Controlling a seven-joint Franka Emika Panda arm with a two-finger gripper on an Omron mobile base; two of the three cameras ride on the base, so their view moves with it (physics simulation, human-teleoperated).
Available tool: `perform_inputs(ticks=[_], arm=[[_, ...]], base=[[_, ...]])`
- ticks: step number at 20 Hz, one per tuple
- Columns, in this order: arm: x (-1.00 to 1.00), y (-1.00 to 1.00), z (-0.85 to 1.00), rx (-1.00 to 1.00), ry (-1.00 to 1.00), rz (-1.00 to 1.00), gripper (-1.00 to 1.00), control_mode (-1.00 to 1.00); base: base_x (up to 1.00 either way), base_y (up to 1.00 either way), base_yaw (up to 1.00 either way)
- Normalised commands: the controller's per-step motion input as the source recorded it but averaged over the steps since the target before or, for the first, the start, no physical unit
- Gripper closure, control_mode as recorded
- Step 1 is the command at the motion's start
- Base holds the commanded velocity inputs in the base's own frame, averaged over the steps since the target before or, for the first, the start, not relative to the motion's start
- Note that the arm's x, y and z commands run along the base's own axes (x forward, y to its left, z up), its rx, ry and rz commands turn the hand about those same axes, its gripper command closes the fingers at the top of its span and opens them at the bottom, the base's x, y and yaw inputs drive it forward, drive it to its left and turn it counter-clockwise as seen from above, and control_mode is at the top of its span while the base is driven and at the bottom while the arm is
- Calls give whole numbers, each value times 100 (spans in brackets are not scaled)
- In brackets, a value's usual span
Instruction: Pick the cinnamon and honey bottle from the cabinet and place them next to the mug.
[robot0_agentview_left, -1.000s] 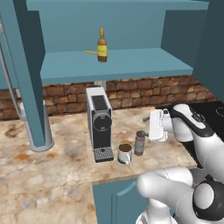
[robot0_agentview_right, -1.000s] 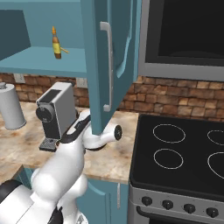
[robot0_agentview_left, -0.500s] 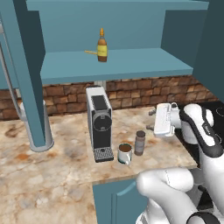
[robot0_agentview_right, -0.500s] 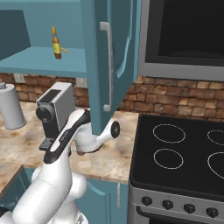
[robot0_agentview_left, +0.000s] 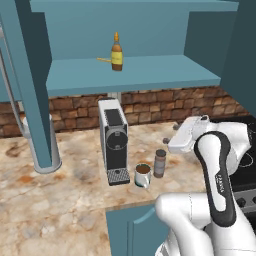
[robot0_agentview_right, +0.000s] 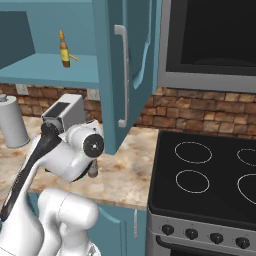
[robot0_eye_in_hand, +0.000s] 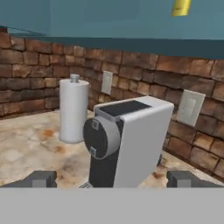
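Two task items in sight, one on the shelf and one on the counter.
Gripper (robot0_eye_in_hand: 111, 178): fingertips set wide apart at the lower edge of the hand view, nothing between them; open and empty. In the left base view the hand (robot0_agentview_left: 186, 136) hangs above the counter's right part.
Honey bottle (robot0_agentview_left: 116, 52): upright on the cabinet (robot0_agentview_left: 150, 75) shelf, well above the gripper and to its left; its yellow label shows at the top of the hand view (robot0_eye_in_hand: 180, 7).
Cinnamon (robot0_agentview_left: 160, 163): upright on the marble counter (robot0_agentview_left: 60, 195), below the gripper and slightly left, just beside the mug.
Mug (robot0_agentview_left: 142, 175): on the counter, brown liquid inside, between the cinnamon and the coffee machine's drip tray.
Coffee machine (robot0_eye_in_hand: 124, 140): straight ahead of the fingertips, against the brick wall.
Paper towel roll (robot0_eye_in_hand: 73, 109): beyond the machine, left of it in the hand view.
Stove (robot0_agentview_right: 210, 180): on the far right, away from the gripper.
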Motion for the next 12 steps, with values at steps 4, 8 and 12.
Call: perform_inputs(ticks=[4,8,12], arm=[[-62,28,100,4,0,-10,-100,-100],[-61,28,100,7,0,-4,-100,-100],[-32,32,85,6,-6,-2,-100,-100]], base=[[0,0,0],[0,0,0],[0,0,0]])
